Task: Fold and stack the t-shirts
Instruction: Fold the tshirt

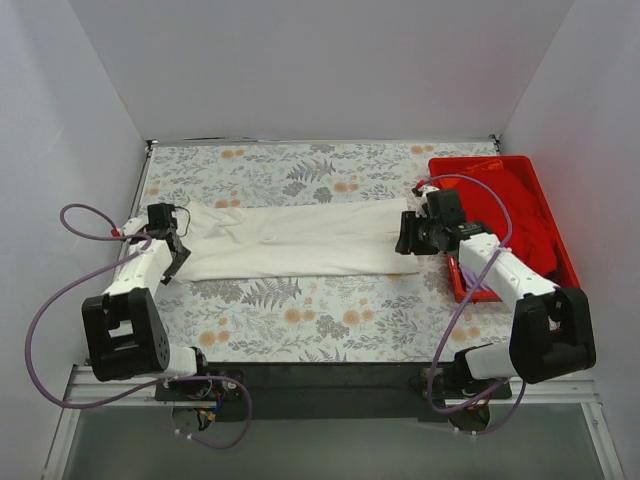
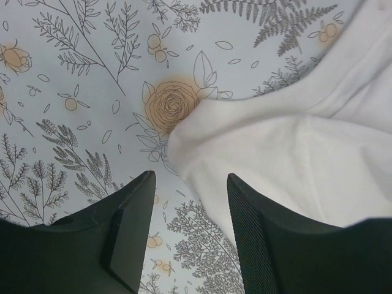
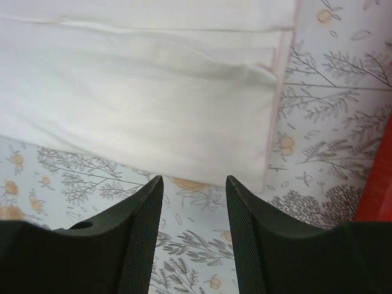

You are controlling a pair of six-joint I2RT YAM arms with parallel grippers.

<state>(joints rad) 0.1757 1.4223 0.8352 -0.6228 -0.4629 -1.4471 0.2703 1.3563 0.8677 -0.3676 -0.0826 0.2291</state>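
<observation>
Across the middle of the worktop (image 1: 320,330), the white t-shirt (image 1: 300,240) is laid out as a long folded strip. The left end effector (image 1: 175,265) is spread open at the shirt's left end, and the right end effector (image 1: 403,237) at its right end. Nothing is gripped. The red t-shirt (image 1: 510,205) is piled in the red tray (image 1: 470,165) at the far right corner.

Your right gripper (image 3: 194,184) hung over tablecloth (image 3: 331,122), jaws apart, nothing between. Folded white t-shirt (image 3: 141,98) lay just ahead. Red tray (image 3: 376,184) showed at right edge.
</observation>
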